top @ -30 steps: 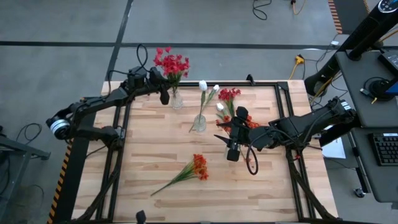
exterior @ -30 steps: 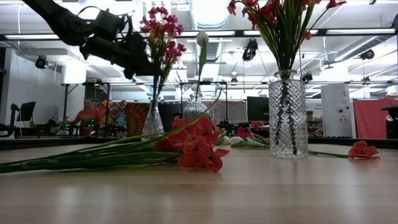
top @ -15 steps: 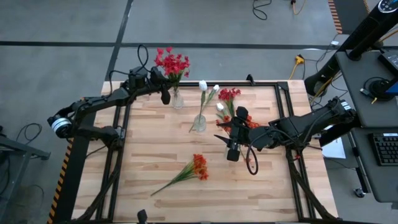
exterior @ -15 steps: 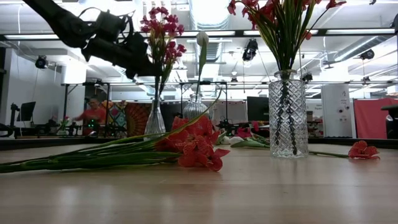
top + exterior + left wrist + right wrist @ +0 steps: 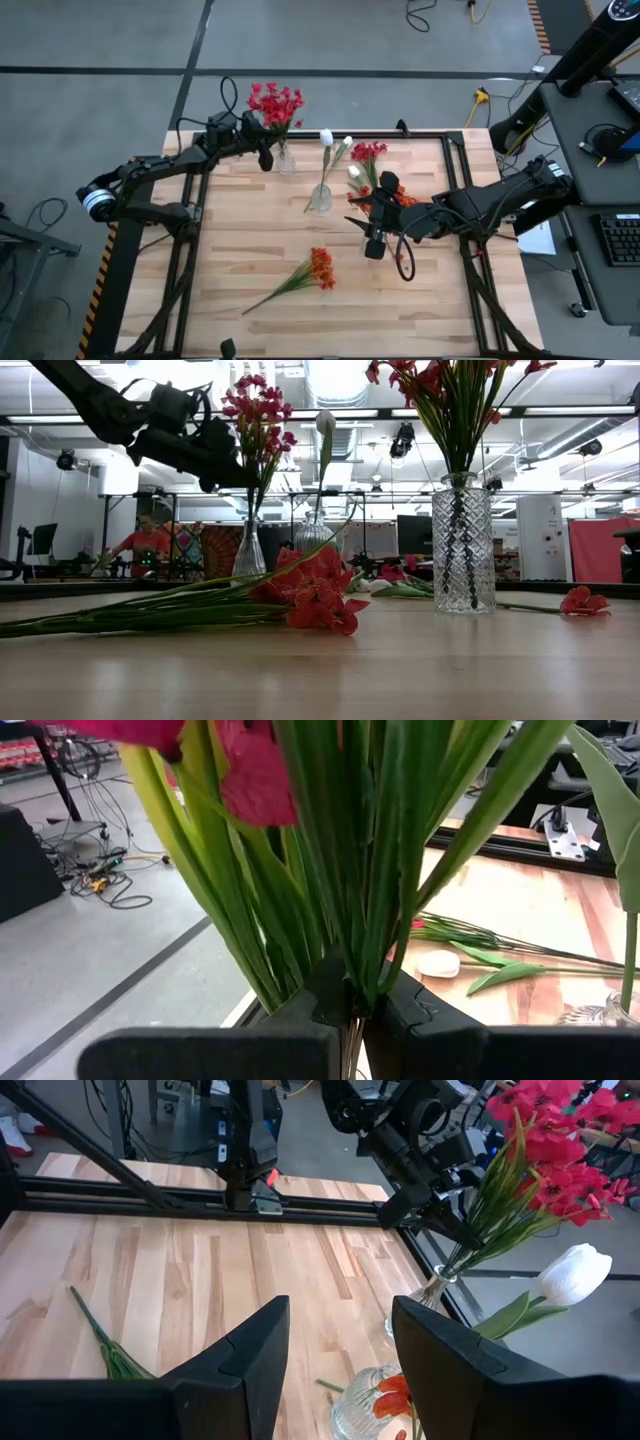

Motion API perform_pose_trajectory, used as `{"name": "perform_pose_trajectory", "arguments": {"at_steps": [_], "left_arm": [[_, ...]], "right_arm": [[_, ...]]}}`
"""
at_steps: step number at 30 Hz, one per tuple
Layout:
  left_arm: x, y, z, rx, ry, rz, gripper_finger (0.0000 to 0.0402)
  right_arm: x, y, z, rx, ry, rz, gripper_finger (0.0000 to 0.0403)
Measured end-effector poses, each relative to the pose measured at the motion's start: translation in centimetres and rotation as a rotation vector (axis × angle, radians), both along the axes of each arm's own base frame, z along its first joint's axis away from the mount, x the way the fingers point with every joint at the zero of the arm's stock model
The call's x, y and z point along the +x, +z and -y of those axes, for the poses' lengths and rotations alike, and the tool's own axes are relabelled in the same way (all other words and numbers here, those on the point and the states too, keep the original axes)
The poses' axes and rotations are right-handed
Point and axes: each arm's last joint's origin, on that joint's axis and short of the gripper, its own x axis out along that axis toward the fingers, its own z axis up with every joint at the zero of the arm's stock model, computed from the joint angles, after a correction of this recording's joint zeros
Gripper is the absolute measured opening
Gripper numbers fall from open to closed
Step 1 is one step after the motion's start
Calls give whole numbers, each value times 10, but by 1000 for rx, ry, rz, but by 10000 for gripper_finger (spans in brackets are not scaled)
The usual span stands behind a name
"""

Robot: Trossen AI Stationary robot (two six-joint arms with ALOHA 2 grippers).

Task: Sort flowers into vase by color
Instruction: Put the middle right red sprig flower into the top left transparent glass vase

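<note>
My left gripper is shut on a bunch of crimson-red flowers whose stalks run down into a small glass vase at the far left; the bunch also shows in the low view. My right gripper is open and empty near mid-table, beside a cut-glass vase of orange-red flowers. One white bud stands in a middle vase. An orange-red bunch lies flat on the table. A crimson stem and a white bud lie at the far side. My left gripper pinches the crimson bunch's green stalks between its two fingers, several stalks together, below the blooms and above the vase neck. The fingers come nearly level from the table's left and lie across the stalks. The bunch stands upright, its lower stalks in the vase.
Black frame rails run along the table's left and right sides. Bare wood lies between the vases and the left rail. In the low view a person shows in the room far behind the table.
My left gripper has held still with the crimson bunch, staying shut on its stalks; the vase stays where it was.
</note>
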Motion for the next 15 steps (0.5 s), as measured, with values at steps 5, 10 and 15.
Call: {"name": "perform_pose_trajectory", "arguments": {"at_steps": [5,10,15], "left_arm": [[-1,-2,0,0,0,0,0],[-1,-2,1,0,0,0,0],[-1,-2,1,0,0,0,0]], "right_arm": [[0,0,0,0,0,0,171],[0,0,0,0,0,0,171],[0,0,0,0,0,0,171]]}}
